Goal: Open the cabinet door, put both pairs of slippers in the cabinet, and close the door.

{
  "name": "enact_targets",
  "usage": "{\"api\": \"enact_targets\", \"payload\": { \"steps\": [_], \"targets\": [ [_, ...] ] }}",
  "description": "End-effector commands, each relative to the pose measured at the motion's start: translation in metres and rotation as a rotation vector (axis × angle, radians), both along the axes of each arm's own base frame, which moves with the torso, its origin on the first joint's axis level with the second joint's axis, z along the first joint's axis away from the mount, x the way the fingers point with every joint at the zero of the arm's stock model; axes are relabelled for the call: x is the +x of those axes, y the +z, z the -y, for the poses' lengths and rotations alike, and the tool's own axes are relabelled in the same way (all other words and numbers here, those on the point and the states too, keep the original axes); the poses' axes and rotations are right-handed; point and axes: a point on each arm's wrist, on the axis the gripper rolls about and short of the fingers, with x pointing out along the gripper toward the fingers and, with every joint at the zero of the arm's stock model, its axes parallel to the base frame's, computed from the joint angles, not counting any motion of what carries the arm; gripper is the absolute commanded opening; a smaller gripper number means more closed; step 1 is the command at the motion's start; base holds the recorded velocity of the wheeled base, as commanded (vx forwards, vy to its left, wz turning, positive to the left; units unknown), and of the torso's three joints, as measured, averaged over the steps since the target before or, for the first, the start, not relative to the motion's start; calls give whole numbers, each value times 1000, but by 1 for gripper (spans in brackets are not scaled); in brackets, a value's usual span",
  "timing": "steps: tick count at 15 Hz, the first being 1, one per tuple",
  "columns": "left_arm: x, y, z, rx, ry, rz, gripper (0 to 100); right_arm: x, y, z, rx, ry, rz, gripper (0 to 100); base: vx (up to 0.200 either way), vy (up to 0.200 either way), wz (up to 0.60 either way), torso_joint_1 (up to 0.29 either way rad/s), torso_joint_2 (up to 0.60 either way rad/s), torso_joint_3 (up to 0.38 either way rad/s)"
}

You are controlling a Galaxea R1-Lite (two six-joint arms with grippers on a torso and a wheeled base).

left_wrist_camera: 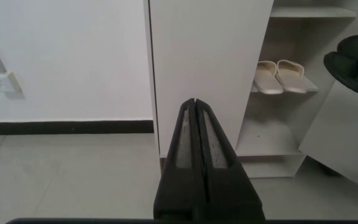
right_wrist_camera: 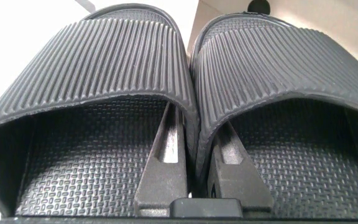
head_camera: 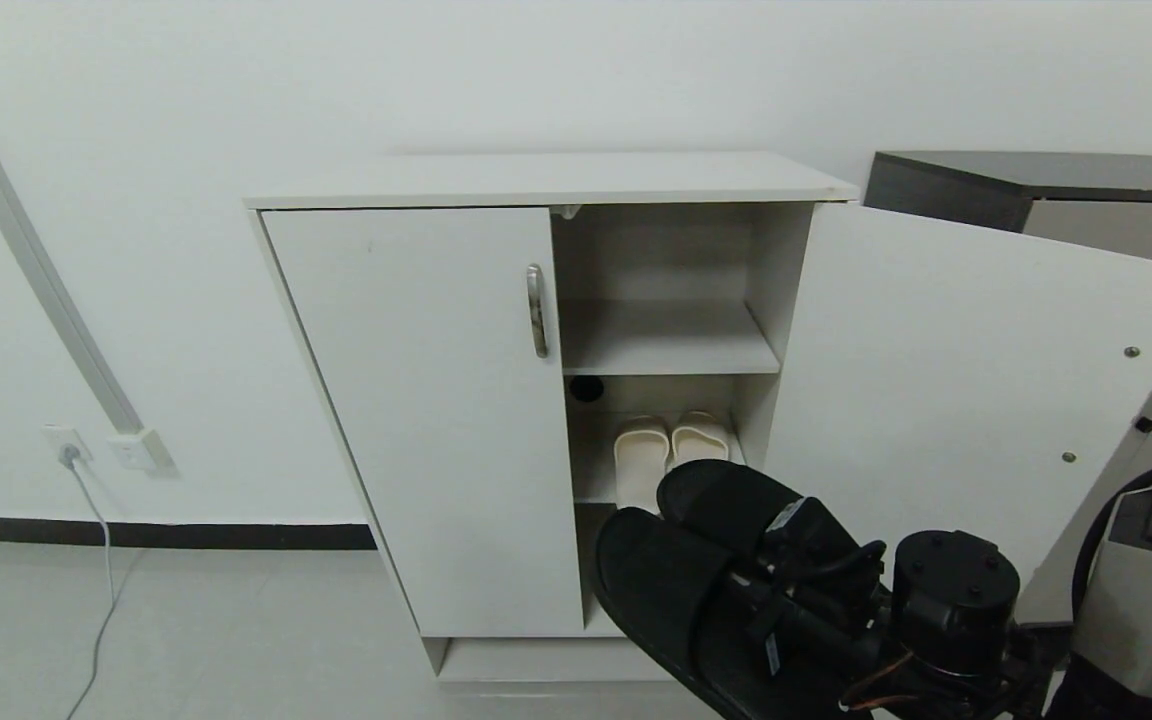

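Note:
The white cabinet (head_camera: 416, 400) has its left door shut and its right door (head_camera: 956, 380) swung wide open. A cream pair of slippers (head_camera: 671, 450) lies on the middle shelf inside, toes inward; the left wrist view shows the cream pair (left_wrist_camera: 284, 76) too. My right gripper (right_wrist_camera: 194, 180) is shut on the black pair of slippers (head_camera: 696, 570), one finger inside each slipper, pinching their inner walls together. It holds the black pair in front of the open compartment, below the cream pair. My left gripper (left_wrist_camera: 194, 106) hangs shut and holding nothing, low before the shut left door.
A metal handle (head_camera: 536, 310) is on the shut door's edge. The upper shelf (head_camera: 666, 345) is bare. A dark grey cabinet (head_camera: 1036, 190) stands behind the open door on the right. A wall socket with a cable (head_camera: 66, 445) is at far left, above grey floor (head_camera: 186, 620).

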Motion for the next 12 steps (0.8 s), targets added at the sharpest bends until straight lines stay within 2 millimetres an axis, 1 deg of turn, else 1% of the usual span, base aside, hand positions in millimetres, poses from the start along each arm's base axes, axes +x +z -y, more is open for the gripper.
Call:
{"api": "enact_targets", "payload": {
  "steps": [1, 2, 4, 7, 8, 9, 10, 11, 12],
  "targets": [
    [0, 0, 0, 0, 0, -1, 0, -4, -11, -8, -59, -30, 2, 0, 0, 0, 0, 0, 0, 0],
    [0, 0, 0, -1, 0, -1, 0, -8, -18, -17, -89, -75, 4, 0, 0, 0, 0, 0, 0, 0],
    [0, 0, 0, -1, 0, -1, 0, -12, -25, -28, -90, -75, -7, 0, 0, 0, 0, 0, 0, 0],
    [0, 0, 0, -1, 0, -1, 0, -11, -23, -32, -42, -45, -26, 0, 0, 0, 0, -10, 83, 80],
    [0, 0, 0, 0, 0, -1, 0, -1, -16, -45, -12, -102, -7, 0, 0, 0, 0, 0, 0, 0],
    [0, 0, 0, 0, 0, -1, 0, 9, -9, -63, 43, -234, -70, 0, 0, 0, 0, 0, 0, 0],
    [0, 0, 0, -1, 0, -1, 0, 17, -3, -78, 95, -322, -131, 0, 0, 0, 0, 0, 0, 0],
    [0, 0, 0, -1, 0, -1, 0, 23, 1, -86, 105, -373, -168, 0, 0, 0, 0, 0, 0, 0],
    [0, 0, 0, 0, 0, -1, 0, 30, 12, -94, 116, -423, -207, 0, 0, 0, 0, 0, 0, 0]
  ]
}}
